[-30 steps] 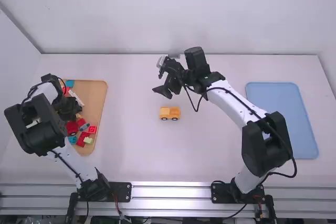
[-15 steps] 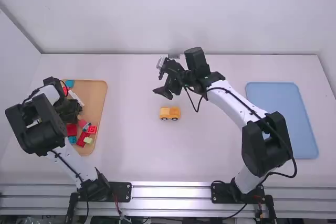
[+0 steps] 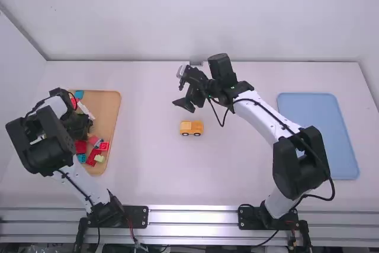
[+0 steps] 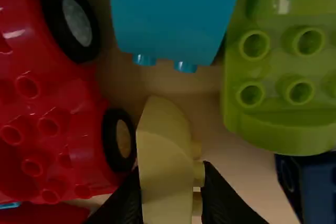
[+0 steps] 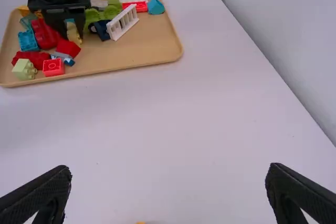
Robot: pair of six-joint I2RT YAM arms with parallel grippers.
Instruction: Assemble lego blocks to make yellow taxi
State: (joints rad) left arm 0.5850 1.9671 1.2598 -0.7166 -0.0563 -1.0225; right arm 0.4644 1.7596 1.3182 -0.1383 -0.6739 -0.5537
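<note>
Closing on a pale yellow curved block [image 4: 165, 177] between its part-open fingertips, the left gripper [image 3: 80, 125] is down inside the tan tray [image 3: 108, 108]. Just beside this block are a red wheeled base [image 4: 86, 150], a blue curved block [image 4: 173, 14] and a green curved block [image 4: 252, 121]. I count the clock in the high view, with twelve o'clock away from the arm bases. From the left gripper, a white railing piece [image 3: 86, 110] lies at one o'clock, a red brick [image 3: 104, 146] at four and a light green block [image 3: 99, 159] at five.

The right gripper [image 3: 179, 95] is wide open, with nothing between its fingers, above the white table [image 3: 237, 164]. From it, the yellow toy car [image 3: 191, 127] is at five o'clock, near the table's middle, upright on its black wheels. From the car, the tan tray is at nine o'clock, and a blue tray [image 3: 320, 134] is well apart at three o'clock.
</note>
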